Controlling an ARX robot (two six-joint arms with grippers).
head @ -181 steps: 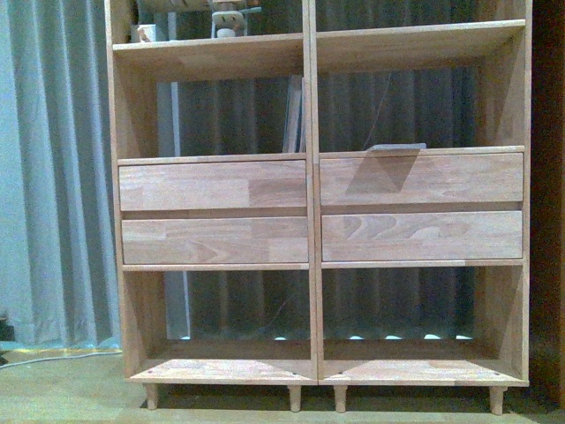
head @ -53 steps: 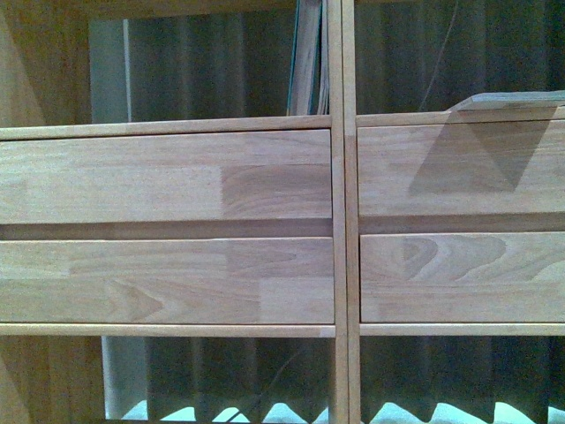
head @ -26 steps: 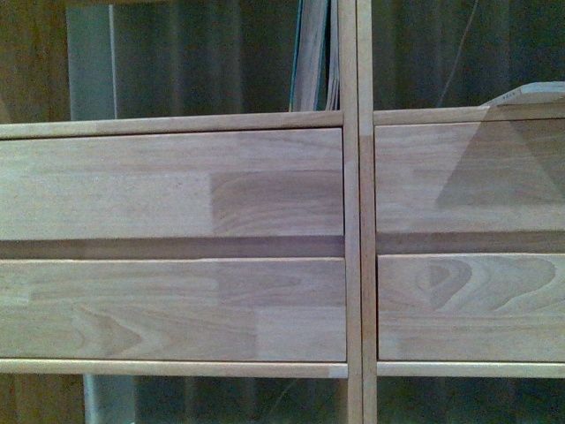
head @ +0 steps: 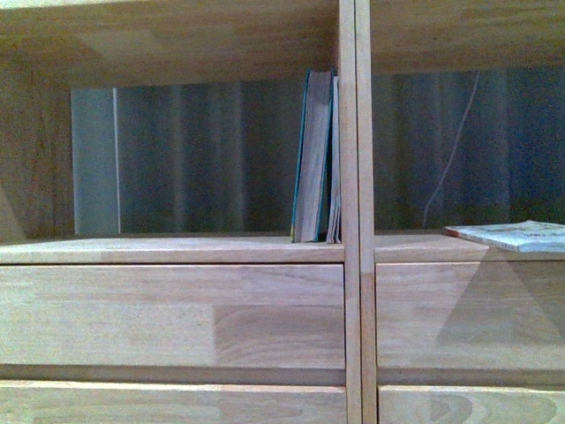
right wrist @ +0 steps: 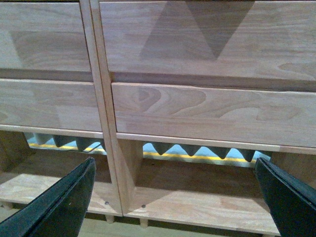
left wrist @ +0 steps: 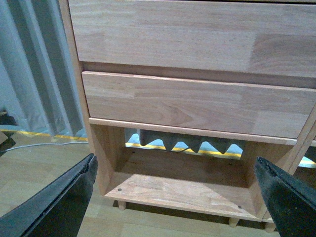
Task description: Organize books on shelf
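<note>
The light-wood shelf [head: 177,309] fills the front view at close range. In its left open compartment a teal-covered book [head: 312,159] stands upright against the central divider [head: 356,212], with a thin pale booklet [head: 335,159] between it and the divider. A thin white book [head: 516,235] lies flat in the right compartment, overhanging the front edge. Neither arm shows in the front view. My left gripper [left wrist: 175,173] is open, facing the shelf's [left wrist: 197,103] lower left drawers and bottom bay. My right gripper [right wrist: 175,173] is open, facing the lower right drawers of the shelf [right wrist: 207,113].
Grey curtain [left wrist: 34,84] hangs left of the bookcase, with a cable [left wrist: 39,146] on the wooden floor. A thin wire [head: 450,150] hangs behind the right compartment. Yellow floor tape [right wrist: 197,157] shows under the curtain hem behind the bottom bays.
The front view has risen: the open compartments with the books now fill the upper frame, and the drawers have dropped to the bottom. Earlier the camera moved much closer to the shelf.
</note>
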